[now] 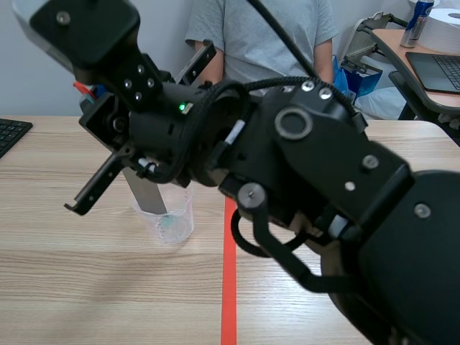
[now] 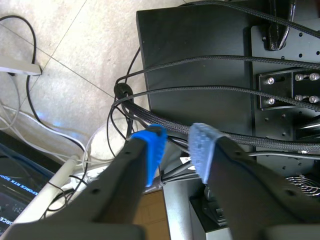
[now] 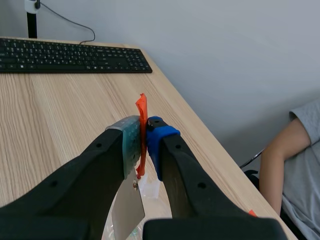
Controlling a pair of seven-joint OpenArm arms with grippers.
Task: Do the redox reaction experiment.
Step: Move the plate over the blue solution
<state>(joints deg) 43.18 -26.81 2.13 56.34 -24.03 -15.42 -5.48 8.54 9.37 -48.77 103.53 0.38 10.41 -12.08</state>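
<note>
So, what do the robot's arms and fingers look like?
The right arm is black and blocky, with silver screws, a small green light and braided black cables. Its fingers are thick and black, with one grey-green pad and one blue pad. The left fingers are black too, one pad blue, the other pale grey.

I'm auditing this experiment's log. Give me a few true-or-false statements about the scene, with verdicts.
1. The right gripper is shut on an orange-red tag, with a metal strip hanging under it. True.
2. The metal strip lies flat on the table. False: its lower end stands in the clear beaker.
3. The left gripper holds the beaker. False: it is nearly shut and holds nothing, above cables.
4. A keyboard lies ahead of the right gripper. True.
</note>
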